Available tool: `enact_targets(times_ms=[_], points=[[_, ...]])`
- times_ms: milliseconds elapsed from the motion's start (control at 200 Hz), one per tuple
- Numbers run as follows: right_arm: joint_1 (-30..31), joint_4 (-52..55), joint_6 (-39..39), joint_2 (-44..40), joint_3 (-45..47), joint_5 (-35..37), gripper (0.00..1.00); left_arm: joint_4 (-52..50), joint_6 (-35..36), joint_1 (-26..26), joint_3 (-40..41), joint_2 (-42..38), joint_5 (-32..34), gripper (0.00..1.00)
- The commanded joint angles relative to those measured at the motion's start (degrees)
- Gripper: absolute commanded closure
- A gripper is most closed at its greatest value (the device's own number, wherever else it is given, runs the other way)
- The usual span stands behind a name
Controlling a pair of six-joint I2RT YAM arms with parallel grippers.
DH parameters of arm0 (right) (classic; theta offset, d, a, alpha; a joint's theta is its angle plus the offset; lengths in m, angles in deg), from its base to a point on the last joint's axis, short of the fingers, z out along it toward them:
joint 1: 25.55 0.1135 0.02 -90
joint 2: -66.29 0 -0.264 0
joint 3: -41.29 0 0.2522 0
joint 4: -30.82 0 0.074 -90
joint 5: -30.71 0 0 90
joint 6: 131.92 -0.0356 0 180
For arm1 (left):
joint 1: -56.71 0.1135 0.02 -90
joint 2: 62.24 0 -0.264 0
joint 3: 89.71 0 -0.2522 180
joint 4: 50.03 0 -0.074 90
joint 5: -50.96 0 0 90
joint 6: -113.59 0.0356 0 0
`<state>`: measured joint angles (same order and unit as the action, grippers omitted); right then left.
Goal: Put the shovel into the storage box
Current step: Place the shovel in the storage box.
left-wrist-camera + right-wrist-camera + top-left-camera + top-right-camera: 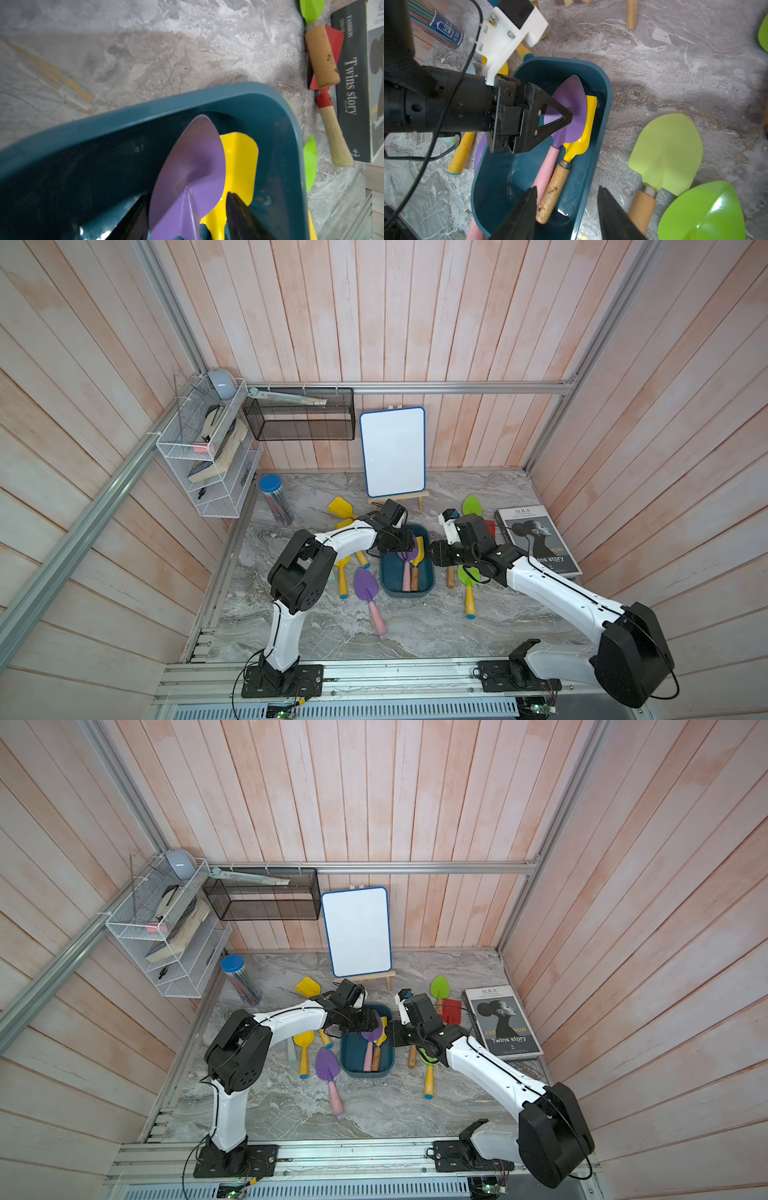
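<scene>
I judged the step in hand to be the let-go. The purple shovel (571, 97) lay inside the storage box (133, 118), so what was left for me was to free it cleanly. Doing that well meant spreading wide enough that neither finger dragged the blade. It also meant rising straight up out of the box rather than sideways. The purple blade rested partly on the blade of a yellow shovel (591, 116) beneath it, and I reckoned a sideways nudge could slide it against the box wall. My left gripper (187, 193) hung low inside the box, over the end where the two blades lay. Its jaws were spread, with one finger on each side of the purple blade's neck. A strip of yellow showed between one finger and the blade; whether the other finger touched it, I could not tell. The shovel's pink handle ran along the box floor toward the opposite end, touching the yellow shovel's wooden handle. My right gripper (567, 187) waited just beside the box's long side, jaws apart with nothing between them. Outside the box, a green shovel (668, 149) lay on the bench (332, 639) on that same side. A second purple shovel (365, 585) lay just beside the other long side.
</scene>
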<state>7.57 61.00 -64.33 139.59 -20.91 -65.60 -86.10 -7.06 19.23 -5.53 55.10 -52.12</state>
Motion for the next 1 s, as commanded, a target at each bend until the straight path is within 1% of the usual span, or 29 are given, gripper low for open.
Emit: enact_targets(times_ms=[0,130,245,450,565,765,995], points=[[0.19,-0.15,0.49,0.46,-0.15,0.69,0.47,-2.79,0.35,-0.1,-1.59,1.2,2.63,0.36],[0.14,-0.02,0.44,0.52,-0.24,0.77,0.47,-3.51,0.42,-0.25,-2.67,1.15,2.97,0.32],[0.14,0.02,0.61,0.53,-0.16,1.01,0.47,-4.43,0.34,-0.55,-3.86,1.23,3.53,0.22],[0.07,0.34,0.73,0.45,-0.24,1.3,0.47,-6.46,0.32,-0.99,-6.3,2.04,4.73,0.12],[0.1,0.31,0.71,0.44,-0.25,1.28,0.47,-8.06,0.42,-1.22,-7.89,2.61,6.16,0.11],[0.08,0.27,0.65,0.62,-0.33,1.13,0.47,-12.84,0.5,-1.9,-10.89,2.47,12.44,0.1],[-0.25,-0.88,0.16,1.62,-1.01,1.27,0.47,-14.89,0.01,-2.01,-10.56,-1.72,19.02,0.1]])
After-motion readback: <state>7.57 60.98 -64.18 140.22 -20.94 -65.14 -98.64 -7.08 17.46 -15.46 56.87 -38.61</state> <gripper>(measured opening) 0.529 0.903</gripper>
